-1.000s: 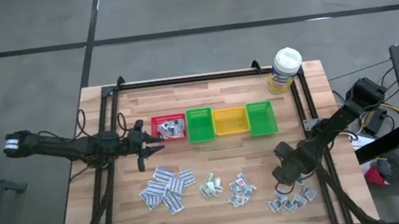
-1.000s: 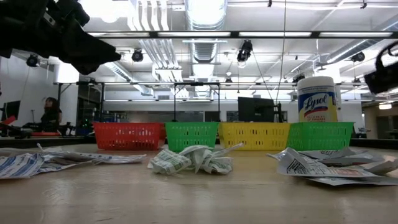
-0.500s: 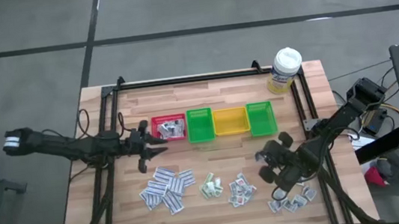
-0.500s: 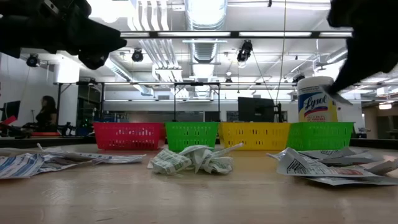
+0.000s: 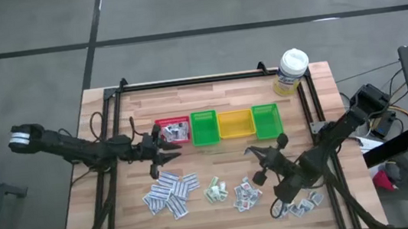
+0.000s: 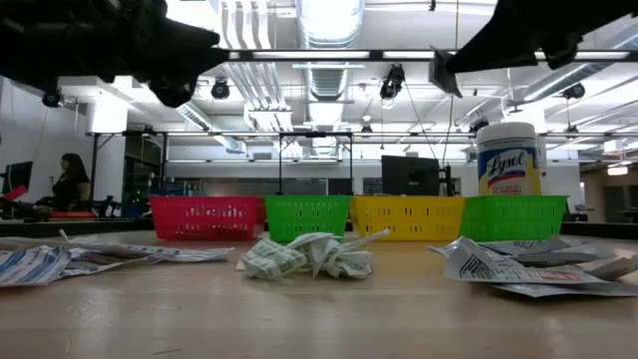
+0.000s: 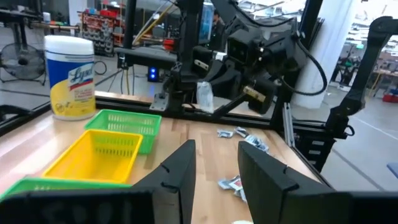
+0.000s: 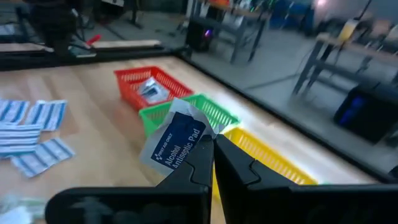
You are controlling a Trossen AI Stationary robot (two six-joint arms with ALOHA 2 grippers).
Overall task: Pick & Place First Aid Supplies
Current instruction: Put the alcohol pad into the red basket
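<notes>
Held by my right gripper (image 8: 213,144) is one of the first aid supplies, a white packet with blue print (image 8: 176,142). This gripper (image 5: 253,155) hovers above the table, near the green bin (image 5: 265,120); the left wrist view shows the packet (image 7: 204,94) in the air. My left gripper (image 5: 170,143) is open and holds nothing. It stands level beside the red bin (image 5: 173,131), which holds a few packets. More packets lie flat in piles (image 5: 170,191), (image 5: 214,191), (image 5: 245,194), (image 5: 298,206) on the near half of the table. My right gripper pinches the packet's one edge (image 8: 200,138) between its two fingers. The rest of the packet sticks out past the fingertips. The fingers lie about level and point slanting toward the table's far left. The packet is lifted clear of the table.
Red, green (image 5: 205,127), yellow (image 5: 235,123) and green bins stand in a row across the table's middle. A white-capped bottle with a yellow label (image 5: 291,70) stands at the far right corner. A black metal frame (image 5: 185,81) runs along the table's edges.
My right gripper has risen from the pile at the near right. It went toward the bins and turned from pointing down to about level, carrying the packet clear of the table. My left gripper has moved a little toward the table's right, along the red bin.
</notes>
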